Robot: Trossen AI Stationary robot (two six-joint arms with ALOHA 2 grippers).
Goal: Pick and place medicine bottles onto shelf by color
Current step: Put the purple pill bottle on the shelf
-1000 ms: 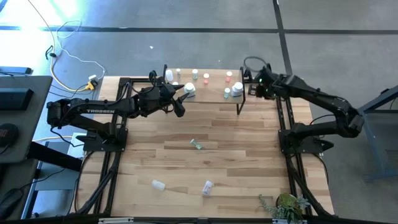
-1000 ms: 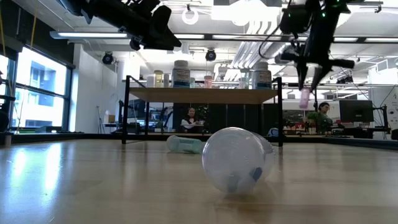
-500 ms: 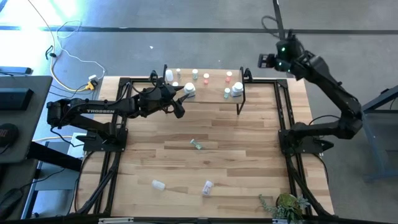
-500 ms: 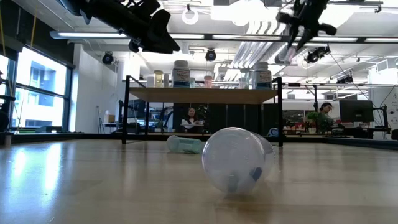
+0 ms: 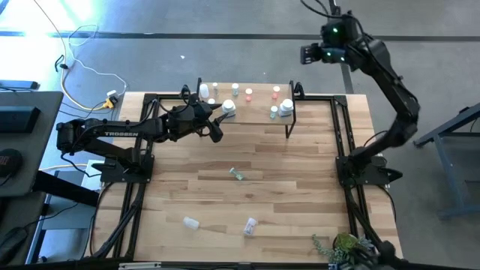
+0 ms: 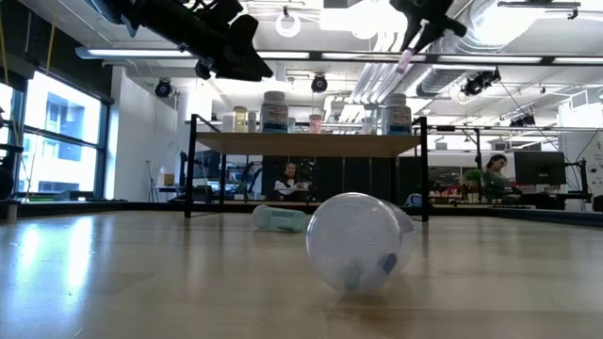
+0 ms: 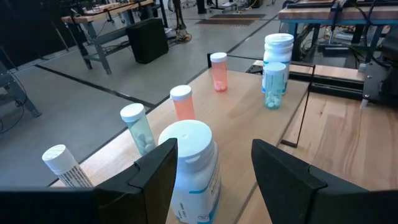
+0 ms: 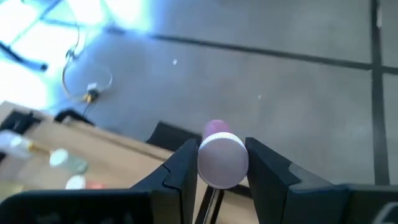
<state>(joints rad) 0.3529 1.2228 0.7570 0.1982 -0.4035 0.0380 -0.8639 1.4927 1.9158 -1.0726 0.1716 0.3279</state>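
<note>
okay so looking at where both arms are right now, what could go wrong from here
The right gripper holds a pink bottle high up, beyond the table's far edge; if the grip slips, it likely falls to the floor.

The left gripper sits part open, short of a large white bottle on the shelf. A careless move might topple the slim capped bottles standing close behind it.

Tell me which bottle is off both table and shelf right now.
The pink bottle, clamped in the right tool, raised beyond the shelf. All other bottles sit on shelf or table.
</note>
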